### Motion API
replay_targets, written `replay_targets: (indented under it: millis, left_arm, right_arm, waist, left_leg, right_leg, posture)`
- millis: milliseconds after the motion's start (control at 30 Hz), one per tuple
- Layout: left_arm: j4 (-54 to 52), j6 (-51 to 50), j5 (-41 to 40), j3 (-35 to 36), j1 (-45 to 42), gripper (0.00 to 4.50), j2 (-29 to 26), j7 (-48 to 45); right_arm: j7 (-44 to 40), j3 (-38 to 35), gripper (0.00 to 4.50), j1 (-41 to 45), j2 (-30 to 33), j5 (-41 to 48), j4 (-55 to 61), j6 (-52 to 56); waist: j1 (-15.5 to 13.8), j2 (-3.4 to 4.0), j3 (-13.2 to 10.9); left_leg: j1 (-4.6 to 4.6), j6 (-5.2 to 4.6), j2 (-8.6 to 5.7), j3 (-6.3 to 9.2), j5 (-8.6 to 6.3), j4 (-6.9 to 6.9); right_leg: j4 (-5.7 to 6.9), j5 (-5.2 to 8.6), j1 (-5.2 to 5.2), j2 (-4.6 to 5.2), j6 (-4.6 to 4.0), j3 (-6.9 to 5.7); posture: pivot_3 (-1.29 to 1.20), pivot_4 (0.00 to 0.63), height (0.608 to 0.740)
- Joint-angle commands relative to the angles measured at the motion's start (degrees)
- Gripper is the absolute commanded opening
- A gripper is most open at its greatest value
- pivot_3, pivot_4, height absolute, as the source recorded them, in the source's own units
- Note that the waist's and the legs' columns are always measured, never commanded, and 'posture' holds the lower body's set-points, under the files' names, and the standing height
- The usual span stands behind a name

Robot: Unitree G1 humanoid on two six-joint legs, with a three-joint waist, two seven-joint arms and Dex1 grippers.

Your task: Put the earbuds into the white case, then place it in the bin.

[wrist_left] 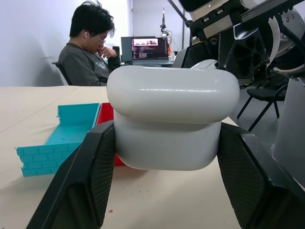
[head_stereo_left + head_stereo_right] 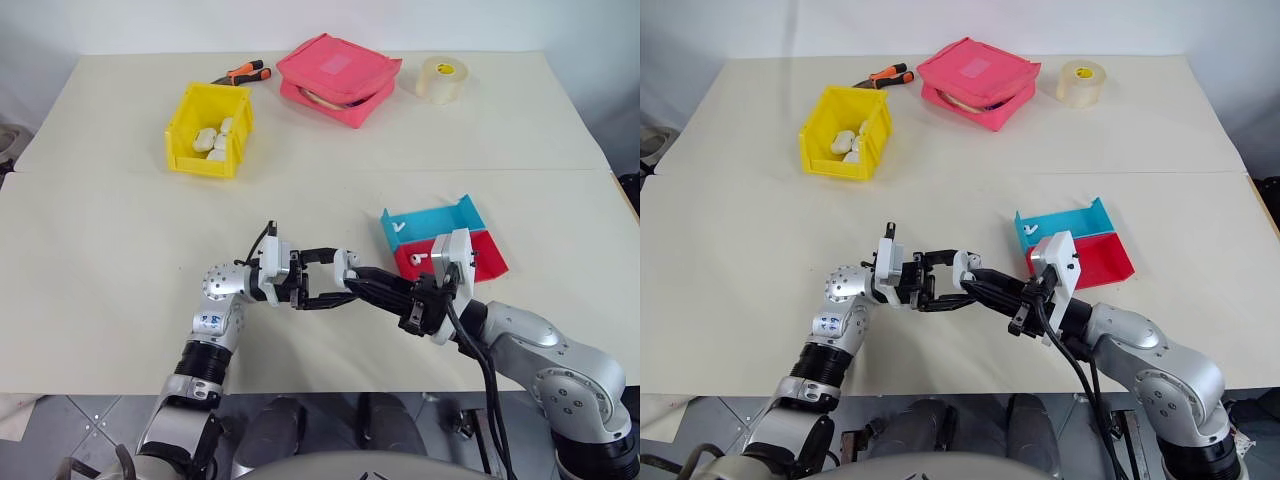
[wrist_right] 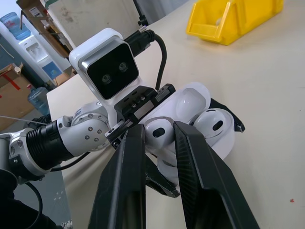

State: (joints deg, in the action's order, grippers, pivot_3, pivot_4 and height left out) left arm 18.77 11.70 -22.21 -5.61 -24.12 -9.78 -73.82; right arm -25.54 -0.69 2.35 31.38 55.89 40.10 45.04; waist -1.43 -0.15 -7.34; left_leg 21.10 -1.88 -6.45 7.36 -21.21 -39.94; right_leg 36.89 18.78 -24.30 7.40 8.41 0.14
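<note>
My left gripper (image 2: pixel 342 279) is shut on the white case (image 1: pixel 174 121) and holds it above the table's near middle, its two black fingers (image 1: pixel 90 176) clamping its sides. The case's lid (image 3: pixel 191 98) stands open. One earbud (image 3: pixel 214 125) sits in the case. My right gripper (image 3: pixel 159 128) is shut on another earbud (image 3: pixel 156 135) right at the case's opening. More earbuds lie in the blue tray (image 2: pixel 399 227) and the red tray (image 2: pixel 417 258). The yellow bin (image 2: pixel 184 122) stands at the far left with several white cases in it.
The blue tray (image 2: pixel 440 218) and red tray (image 2: pixel 482 262) lie just right of my hands. A pink zip pouch (image 2: pixel 338 78), a tape roll (image 2: pixel 441 79) and an orange-handled tool (image 2: pixel 243 73) sit along the far edge. A person (image 1: pixel 88 57) sits beyond the table.
</note>
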Motion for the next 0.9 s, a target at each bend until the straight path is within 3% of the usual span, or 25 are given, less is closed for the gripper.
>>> replay_targets:
  millis: [33,833,900]
  left_arm:
    - [-3.4,1.5,-3.8,2.6,-1.3,2.8,0.5,0.5]
    - [-2.4,2.3,-3.7,2.4,-1.9,2.8,0.8,0.4]
    - [-2.3,2.4,-3.7,2.4,-1.9,2.8,0.8,0.4]
  right_arm:
    - [1.9,-1.3,0.49,-2.4,2.8,-3.1,-3.6,2.5]
    - [1.8,0.3,0.49,1.0,4.1,-2.5,-6.3,4.3]
    - [1.3,0.6,1.28,1.7,4.1,-2.6,-6.2,4.4]
  waist:
    - [0.0,0.01,0.0]
    - [0.0,0.0,-0.1]
    - [0.0,-0.02,-0.1]
  left_leg:
    - [0.0,0.0,0.0,0.0,0.0,0.0]
    - [0.0,0.0,0.01,0.0,0.0,0.0]
    - [0.0,0.0,0.01,0.0,0.0,0.0]
  right_leg:
    - [0.0,0.0,0.0,0.0,0.0,0.0]
    - [-0.01,0.0,0.0,0.0,0.0,-0.01]
    - [-0.02,0.0,0.0,0.0,0.0,0.0]
  posture:
    - [0.0,0.15,0.74]
    - [0.0,0.15,0.74]
    - [0.0,0.15,0.74]
